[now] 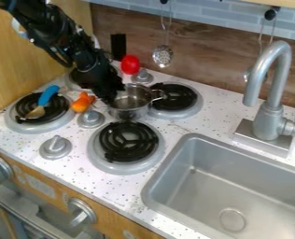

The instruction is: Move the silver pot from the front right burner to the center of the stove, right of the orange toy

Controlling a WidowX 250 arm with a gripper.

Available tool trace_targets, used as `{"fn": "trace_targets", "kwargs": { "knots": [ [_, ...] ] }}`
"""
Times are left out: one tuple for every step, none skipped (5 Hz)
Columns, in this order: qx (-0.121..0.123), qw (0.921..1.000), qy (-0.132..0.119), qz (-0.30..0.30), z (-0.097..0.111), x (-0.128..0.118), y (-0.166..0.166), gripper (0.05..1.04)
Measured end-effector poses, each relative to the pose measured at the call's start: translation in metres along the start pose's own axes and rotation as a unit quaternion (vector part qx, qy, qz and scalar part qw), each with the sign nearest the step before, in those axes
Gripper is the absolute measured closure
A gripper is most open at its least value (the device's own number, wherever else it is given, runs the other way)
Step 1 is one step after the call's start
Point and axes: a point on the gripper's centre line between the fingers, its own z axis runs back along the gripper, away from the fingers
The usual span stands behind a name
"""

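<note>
While one gripper (112, 97) hangs at one pot (130, 111), four burners (127, 142), one sink (244, 186)

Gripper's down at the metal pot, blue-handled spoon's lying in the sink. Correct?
Spoon location's wrong: the camera view shows the blue-handled spoon on the leftmost burner. The gripper is down at the metal pot, as you said.
</note>
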Motion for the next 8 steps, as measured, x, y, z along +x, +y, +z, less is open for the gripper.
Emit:
{"fn": "trace_targets", "kwargs": {
  "knots": [
    [0.01, 0.9998, -0.009, 0.017, 0.001, 0.001, 0.009, 0.982],
    [0.013, 0.9996, -0.01, 0.023, 0.002, 0.001, 0.013, 0.944],
    [0.017, 0.9997, -0.002, 0.014, 0.001, -0.001, 0.012, 0.729],
    [0.016, 0.9999, -0.002, 0.003, 0.0, -0.001, 0.007, 0.418],
    [0.015, 0.9999, 0.004, 0.008, -0.002, -0.006, 0.008, 0.126],
    [0.014, 0.9999, 0.004, 0.007, 0.007, -0.006, 0.008, 0.073],
    [0.012, 0.9988, -0.045, -0.01, 0.047, 0.012, 0.005, 0.077],
    [0.015, 0.9945, -0.102, -0.023, 0.078, 0.02, 0.011, 0.079]
  ]
}}
